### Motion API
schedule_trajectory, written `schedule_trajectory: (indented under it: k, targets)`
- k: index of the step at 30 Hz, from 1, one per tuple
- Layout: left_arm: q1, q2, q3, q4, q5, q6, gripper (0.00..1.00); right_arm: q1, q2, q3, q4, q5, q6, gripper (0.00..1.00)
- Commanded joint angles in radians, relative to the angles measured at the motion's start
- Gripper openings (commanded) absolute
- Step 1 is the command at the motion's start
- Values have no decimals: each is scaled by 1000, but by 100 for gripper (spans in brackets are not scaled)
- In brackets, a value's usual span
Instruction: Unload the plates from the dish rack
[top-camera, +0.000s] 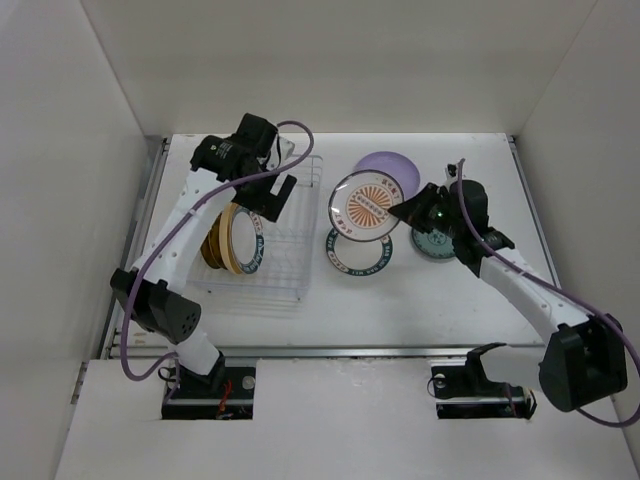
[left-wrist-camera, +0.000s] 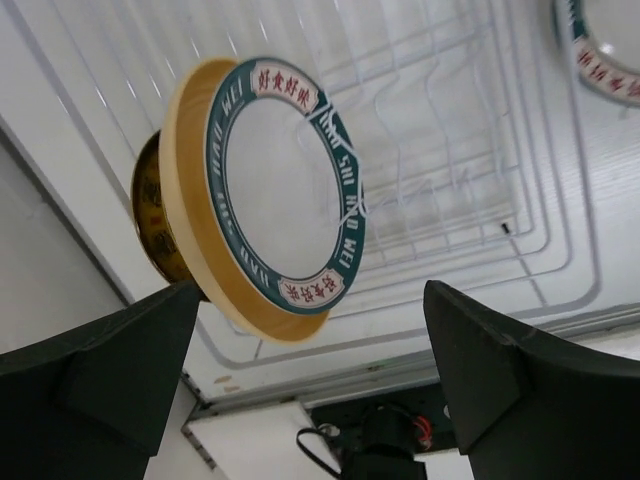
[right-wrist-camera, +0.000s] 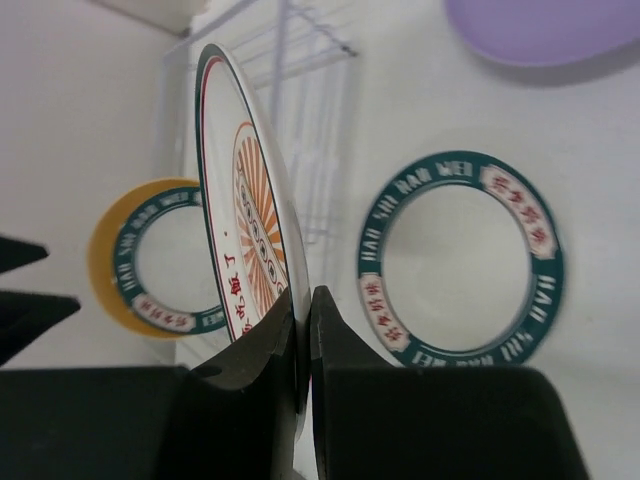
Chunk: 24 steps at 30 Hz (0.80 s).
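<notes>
The wire dish rack (top-camera: 285, 245) holds three upright plates at its left end: a white plate with a teal lettered rim (left-wrist-camera: 285, 190), a yellow-tan one (left-wrist-camera: 185, 190) behind it and a dark brown-gold one (left-wrist-camera: 148, 200) at the back. My left gripper (top-camera: 276, 195) hangs open above the rack with nothing between its fingers (left-wrist-camera: 110, 370). To the right of the rack, my right gripper (right-wrist-camera: 303, 310) is shut on the edge of the orange sunburst plate (top-camera: 365, 203), which it holds tilted above the table.
A second teal-rimmed white plate (top-camera: 358, 252) lies flat on the table under the held one. A lavender plate (top-camera: 387, 164) lies behind it. A teal patterned plate (top-camera: 437, 243) lies beneath my right arm. White walls enclose the table on three sides.
</notes>
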Motion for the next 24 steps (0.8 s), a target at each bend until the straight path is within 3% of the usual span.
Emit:
schedule_trajectory:
  k: [1,7,11,13,18,19,21,24]
  targets:
    - [-42,-37,-103,14,-123,30,92,11,12,-15,-113,159,-5,0]
    - [-52,-28,-203,67,-276,39,90,11,104,-35,-121,181,-28,0]
    - [-52,-7,-226,76,-350,39,90,11,240,1,-98,118,-46,0]
    - [-52,3,-226,76,-368,39,90,11,282,18,-97,100,-69,5]
    - [-52,24,-236,67,-344,39,89,53,367,112,-186,139,-134,38]
    - [-52,24,-236,51,-318,39,87,62,382,126,-212,159,-143,53]
    - [-52,24,-236,39,-260,39,80,86,396,162,-287,228,-174,63]
    - [-52,15,-223,39,-249,39,77,120,420,198,-350,305,-191,65]
